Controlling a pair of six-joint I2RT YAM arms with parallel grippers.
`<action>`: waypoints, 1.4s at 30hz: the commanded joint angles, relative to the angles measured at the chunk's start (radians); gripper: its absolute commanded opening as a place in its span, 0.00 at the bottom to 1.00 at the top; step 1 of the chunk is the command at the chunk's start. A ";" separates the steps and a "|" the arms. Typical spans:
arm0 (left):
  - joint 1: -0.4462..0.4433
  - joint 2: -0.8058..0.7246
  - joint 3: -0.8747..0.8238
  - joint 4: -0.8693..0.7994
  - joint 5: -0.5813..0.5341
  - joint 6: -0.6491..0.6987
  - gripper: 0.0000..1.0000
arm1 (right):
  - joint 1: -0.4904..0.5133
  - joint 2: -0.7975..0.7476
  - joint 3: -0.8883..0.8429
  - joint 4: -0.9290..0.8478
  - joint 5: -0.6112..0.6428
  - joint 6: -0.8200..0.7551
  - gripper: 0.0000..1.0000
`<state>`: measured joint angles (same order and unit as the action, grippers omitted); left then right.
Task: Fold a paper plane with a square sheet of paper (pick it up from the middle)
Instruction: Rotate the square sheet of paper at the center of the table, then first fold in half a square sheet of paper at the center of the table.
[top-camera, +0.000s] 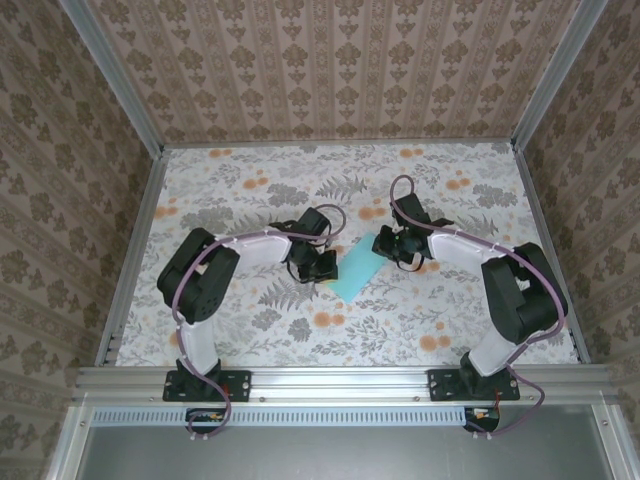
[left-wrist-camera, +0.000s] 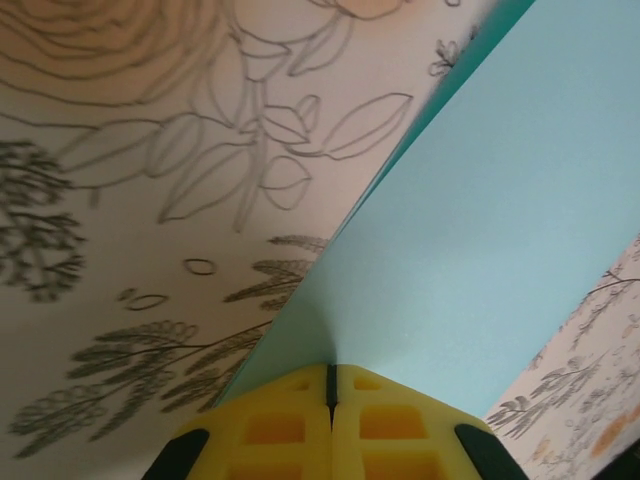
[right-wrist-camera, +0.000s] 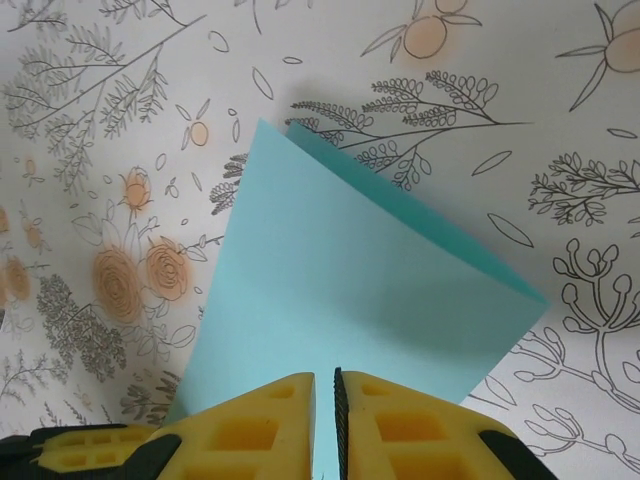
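The square sheet of paper (top-camera: 358, 272) is light teal and lies folded over on itself in the middle of the floral table, between both arms. My left gripper (top-camera: 322, 268) is at its left corner, with its yellow fingers (left-wrist-camera: 331, 372) shut on the paper's edge (left-wrist-camera: 480, 250), which puckers up into the jaws. My right gripper (top-camera: 392, 248) hovers at the sheet's upper right end. Its fingers (right-wrist-camera: 323, 385) stand a narrow slit apart over the paper (right-wrist-camera: 340, 270), with nothing pinched between them. The upper layer bows up off the lower one.
The floral tablecloth (top-camera: 250, 190) covers the whole work surface. Aluminium rails (top-camera: 130, 250) and patterned walls close it in on the left, right and back. The arm bases (top-camera: 205, 385) sit on the near rail.
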<state>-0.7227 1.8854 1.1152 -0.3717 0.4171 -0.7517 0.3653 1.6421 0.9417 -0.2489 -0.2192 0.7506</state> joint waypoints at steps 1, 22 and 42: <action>0.035 0.014 0.014 -0.133 -0.064 0.111 0.05 | 0.003 -0.024 -0.017 0.012 -0.041 -0.035 0.15; 0.092 -0.012 0.022 -0.165 -0.044 0.232 0.03 | 0.116 0.100 -0.116 0.283 -0.249 0.038 0.03; 0.055 -0.160 -0.072 0.108 0.128 0.050 0.05 | 0.116 0.145 -0.153 0.330 -0.248 0.041 0.03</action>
<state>-0.6483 1.7473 1.0698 -0.3420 0.4957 -0.6338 0.4763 1.7721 0.8082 0.0704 -0.4541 0.7853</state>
